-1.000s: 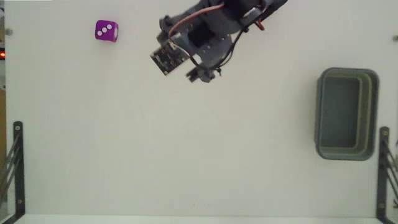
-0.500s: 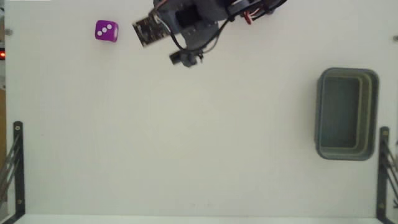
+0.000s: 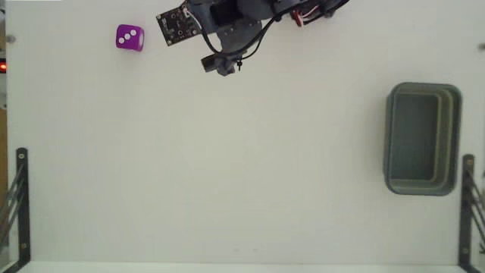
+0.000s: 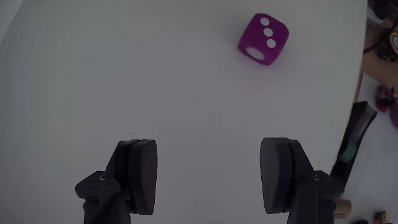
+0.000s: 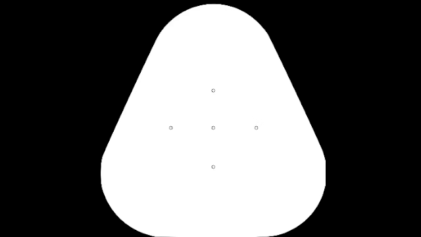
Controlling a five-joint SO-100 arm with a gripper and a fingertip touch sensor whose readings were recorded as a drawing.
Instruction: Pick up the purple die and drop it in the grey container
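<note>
The pincer [image 4: 213, 177] was open and empty, its jaws set wide, with the purple die [image 4: 263, 39] resting on the desk [image 4: 124, 74] ahead of it and off-centre. A straight descent could knock the die aside. The grey container [image 3: 421, 139] stood far from the die.

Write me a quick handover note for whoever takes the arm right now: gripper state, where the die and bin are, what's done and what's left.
Gripper: open, empty, fingers spread wide above bare table in the wrist view.
Purple die: on the table near the top left of the fixed view, three dots up, untouched. In the wrist view it lies ahead of the gripper and off to the right, not between the fingers.
Grey container: at the right edge of the fixed view, empty, far from the die.
Done: the approach toward the die only.
Left: line up over the die, descend, close, carry it across, drop it in the container.
</note>
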